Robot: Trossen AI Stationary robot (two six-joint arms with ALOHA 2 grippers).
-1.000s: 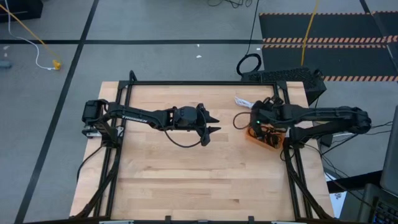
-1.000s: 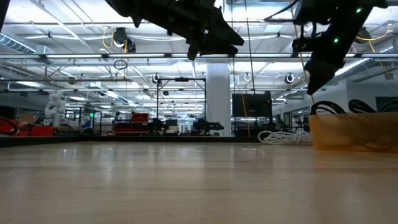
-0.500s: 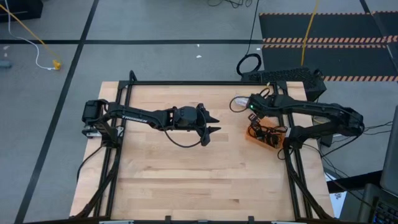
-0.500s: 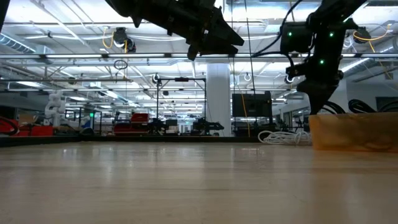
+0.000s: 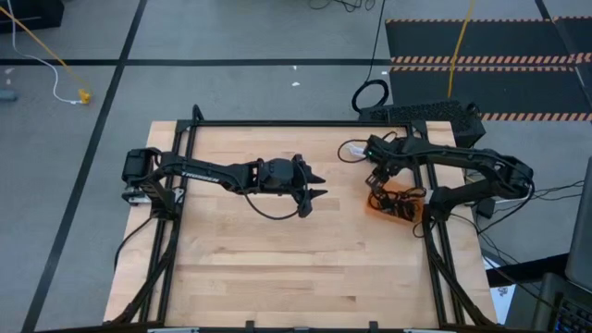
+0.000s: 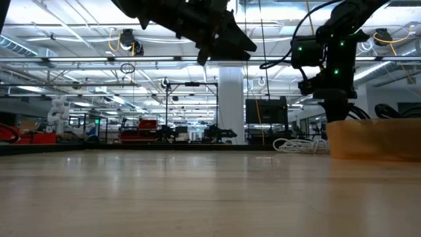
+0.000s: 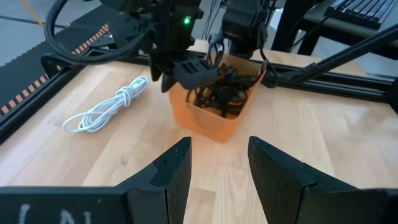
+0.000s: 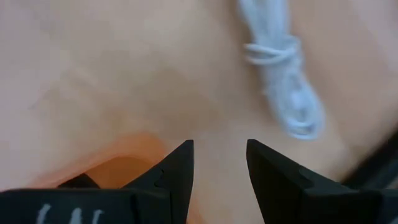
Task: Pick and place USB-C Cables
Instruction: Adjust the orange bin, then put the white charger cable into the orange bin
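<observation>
While the high view hides the right claw (image 5: 377, 169) under its own arm, the right wrist view shows its fingers apart and empty, above the orange tray (image 7: 214, 118) rim, near the white cable (image 7: 102, 111) on the surface (image 5: 277, 250). Black cables (image 7: 221, 93) lie tangled in the tray. Left claw (image 5: 314, 185) hangs mid-surface, fingers apart, empty.

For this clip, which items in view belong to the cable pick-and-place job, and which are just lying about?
Part of the job:
- white cable, lying on the table beside the tray
- black cables, piled in the orange tray
- right gripper, open, above the tray

Just lying about:
- yellow cord on the floor
- black ring loop beyond the table
</observation>
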